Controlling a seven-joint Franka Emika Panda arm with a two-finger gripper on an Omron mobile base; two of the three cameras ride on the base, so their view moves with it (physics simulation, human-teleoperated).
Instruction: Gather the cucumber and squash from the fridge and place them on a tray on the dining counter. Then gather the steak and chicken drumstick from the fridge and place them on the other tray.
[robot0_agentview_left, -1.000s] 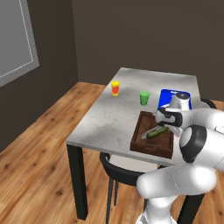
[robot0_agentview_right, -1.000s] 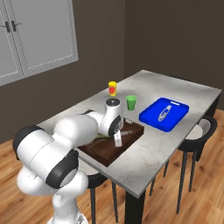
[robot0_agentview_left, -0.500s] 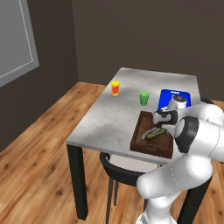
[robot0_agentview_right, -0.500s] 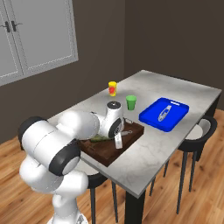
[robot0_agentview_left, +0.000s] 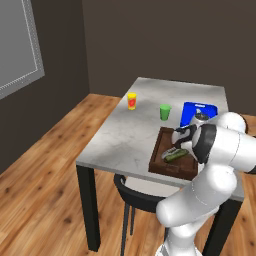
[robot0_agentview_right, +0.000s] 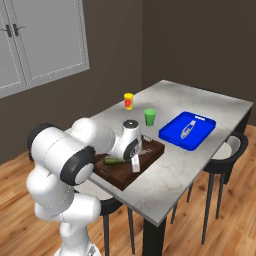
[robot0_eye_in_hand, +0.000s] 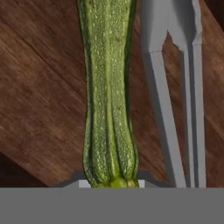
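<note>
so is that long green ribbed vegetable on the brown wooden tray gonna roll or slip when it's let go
The long green ribbed vegetable looks rounded and elongated, so it could probably roll a little sideways. Its lengthwise ridges may damp that. The brown wooden tray has a raised rim that should likely stop it. It appears stiff, not floppy, in the shut gripper.

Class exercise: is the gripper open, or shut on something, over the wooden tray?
Shut on the squash. In the hand view the ribbed green squash runs up from between the fingertips above the tray; the gripper sits low over it.

no legible txt, labels or nos.
</note>
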